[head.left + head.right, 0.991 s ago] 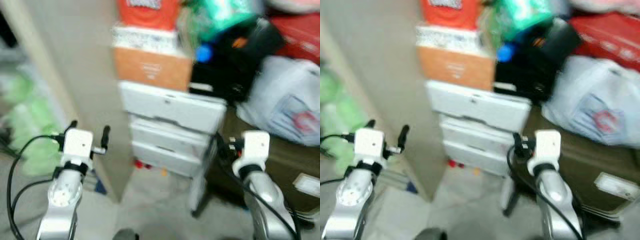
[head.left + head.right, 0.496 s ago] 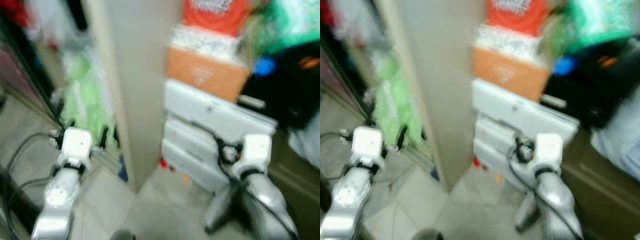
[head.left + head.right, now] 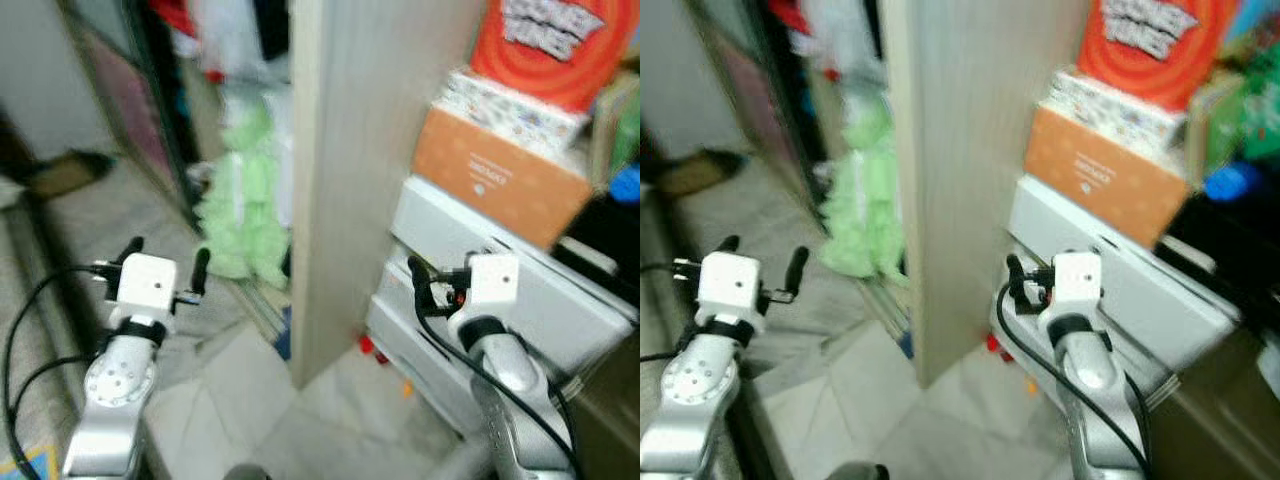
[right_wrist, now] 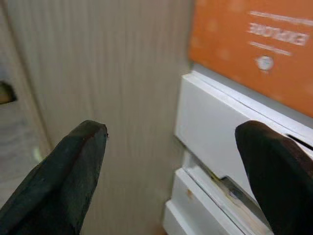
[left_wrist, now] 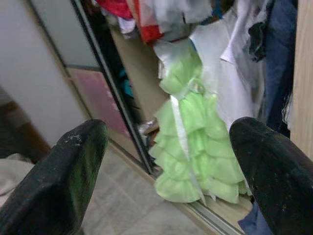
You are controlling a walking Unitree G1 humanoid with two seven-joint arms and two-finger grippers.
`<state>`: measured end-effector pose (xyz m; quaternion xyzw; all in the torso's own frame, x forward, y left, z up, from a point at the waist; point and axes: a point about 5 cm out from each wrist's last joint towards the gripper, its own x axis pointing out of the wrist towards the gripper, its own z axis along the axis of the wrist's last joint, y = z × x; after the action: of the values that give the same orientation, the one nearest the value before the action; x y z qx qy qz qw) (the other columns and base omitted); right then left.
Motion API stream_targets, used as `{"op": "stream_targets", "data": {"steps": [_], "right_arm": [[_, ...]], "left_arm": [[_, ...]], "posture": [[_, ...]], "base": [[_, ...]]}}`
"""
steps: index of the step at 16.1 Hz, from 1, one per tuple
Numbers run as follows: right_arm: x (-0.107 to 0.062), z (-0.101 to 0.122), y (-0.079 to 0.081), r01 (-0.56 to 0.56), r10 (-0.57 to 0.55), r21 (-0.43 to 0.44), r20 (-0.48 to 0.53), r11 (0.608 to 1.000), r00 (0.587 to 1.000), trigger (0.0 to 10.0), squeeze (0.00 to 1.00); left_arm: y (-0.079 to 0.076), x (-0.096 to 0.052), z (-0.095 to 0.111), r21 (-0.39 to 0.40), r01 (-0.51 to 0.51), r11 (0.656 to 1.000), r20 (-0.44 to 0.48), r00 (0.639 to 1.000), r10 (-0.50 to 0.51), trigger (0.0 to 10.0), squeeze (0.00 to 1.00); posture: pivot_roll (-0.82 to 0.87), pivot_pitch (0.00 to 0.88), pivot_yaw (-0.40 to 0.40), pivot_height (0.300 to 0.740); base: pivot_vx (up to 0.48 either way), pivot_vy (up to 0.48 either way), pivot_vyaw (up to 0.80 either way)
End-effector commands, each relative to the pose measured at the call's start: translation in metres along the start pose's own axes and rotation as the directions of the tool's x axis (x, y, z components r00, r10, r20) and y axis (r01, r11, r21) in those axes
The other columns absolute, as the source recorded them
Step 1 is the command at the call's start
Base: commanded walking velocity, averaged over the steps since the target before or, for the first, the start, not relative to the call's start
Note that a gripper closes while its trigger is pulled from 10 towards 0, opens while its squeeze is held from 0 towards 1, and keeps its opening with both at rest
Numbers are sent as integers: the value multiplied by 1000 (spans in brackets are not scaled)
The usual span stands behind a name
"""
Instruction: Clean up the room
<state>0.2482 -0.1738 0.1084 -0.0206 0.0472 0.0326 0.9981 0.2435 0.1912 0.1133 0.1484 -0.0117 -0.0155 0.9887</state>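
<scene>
As my head view has swung left since a second ago, the wood panel (image 3: 350,170) now sits centre. The green dress (image 5: 188,147) hangs left of it (likely my target). Left gripper (image 3: 165,272) and right gripper (image 4: 171,181) both hold wide, empty.

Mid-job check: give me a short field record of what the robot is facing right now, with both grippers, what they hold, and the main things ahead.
left gripper: raised, fingers open, empty, aimed at the wardrobe opening
right gripper: raised, fingers open, empty, before the white drawers
ahead left: green ruffled dress hanging in the open wardrobe, hem near the floor
centre: wardrobe side panel, light wood
ahead right: white drawers, an orange box stacked on top
floor: small red item at the drawers' base
image quality: head views blurred
</scene>
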Motion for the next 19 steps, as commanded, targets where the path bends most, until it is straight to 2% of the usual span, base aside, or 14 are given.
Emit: {"op": "stream_targets", "data": {"steps": [1, 3, 5, 12, 19], "right_arm": [[-1, -2, -5, 21, -21, -4, -8, 1000, 1000, 10000, 0], [-1, -2, -4, 9, -9, 4, -11, 1000, 1000, 10000, 0], [-1, -4, -1, -48, 49, 35, -29, 998, 998, 10000, 0], [-5, -4, 22, -230, 232, 71, -28, 971, 972, 10000, 0], [-4, -2, 22, -258, 260, 75, -23, 963, 965, 10000, 0]], "left_arm": [[0, 0, 2, 4, 6, 1000, 8, 1000, -6, 10000, 0], [-1, 0, 2, 4, 9, 1000, 9, 1000, -9, 10000, 0], [-2, 1, 3, 2, 12, 1000, 10, 1000, -12, 10000, 0], [-4, 1, 2, -3, 21, 1000, 8, 1000, -21, 10000, 0], [-5, 2, 3, -4, 27, 1000, 9, 1000, -27, 10000, 0]], "posture": [[-21, 0, -55, 740], [-18, 0, -56, 740], [-21, 0, -54, 740], [-21, 1, -54, 740], [-21, 0, -59, 740]], "base": [[0, 0, 800], [0, 0, 800], [0, 0, 800], [0, 0, 800], [0, 0, 800]]}}
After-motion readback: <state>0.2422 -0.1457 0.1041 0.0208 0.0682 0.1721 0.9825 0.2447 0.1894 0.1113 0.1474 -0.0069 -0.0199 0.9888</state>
